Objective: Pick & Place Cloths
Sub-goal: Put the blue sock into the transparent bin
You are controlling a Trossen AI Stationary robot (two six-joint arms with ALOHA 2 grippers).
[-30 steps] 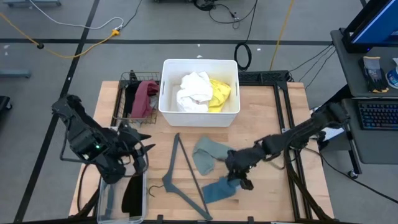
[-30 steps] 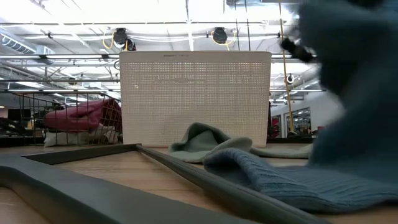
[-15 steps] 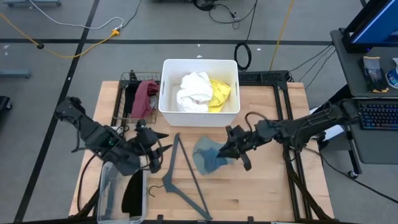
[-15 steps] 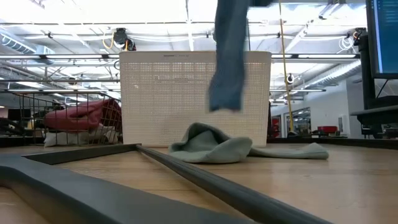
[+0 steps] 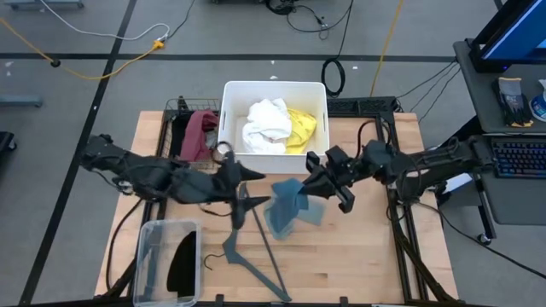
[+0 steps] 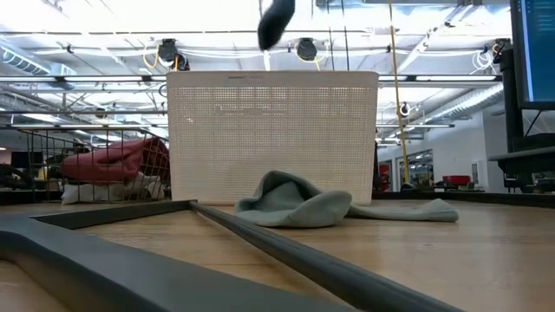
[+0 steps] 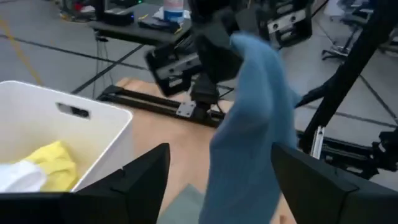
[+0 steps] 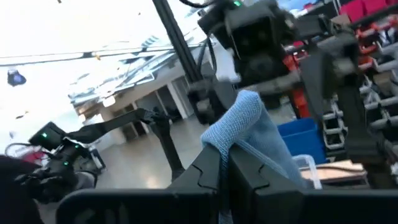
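My right gripper (image 5: 310,182) is above the table's middle, shut on a blue cloth (image 5: 290,201) that hangs in the air; its lower end (image 6: 277,16) shows at the top of the low view. My left gripper (image 5: 259,189) has come in from the left and is open. Its fingers (image 7: 142,180) stand just left of the hanging blue cloth (image 7: 249,143), apart from it. A sage-green cloth (image 6: 299,201) lies rumpled on the table below. White (image 5: 265,124) and yellow (image 5: 300,128) cloths lie in the white bin (image 5: 230,152). My right gripper pinches a bunched fold of the blue cloth (image 8: 241,127) between its two fingers, and the fold bulges out past the fingertips. The fingers come roughly level from the table's right side. The rest of the cloth hangs slack below them, clear of the table.
A maroon cloth (image 5: 201,130) lies in the wire basket left of the bin. A grey hanger (image 5: 254,243) lies on the table near the front. A clear container (image 5: 153,256) with a black cloth (image 5: 180,269) stands at the front left. Bare wood is at the front right.
My right gripper has risen from the table's near right and gone toward the bin, carrying the blue cloth from lying on the table to hanging clear. My left gripper has swung from over the clear container toward the table's middle, up to the hanging cloth.
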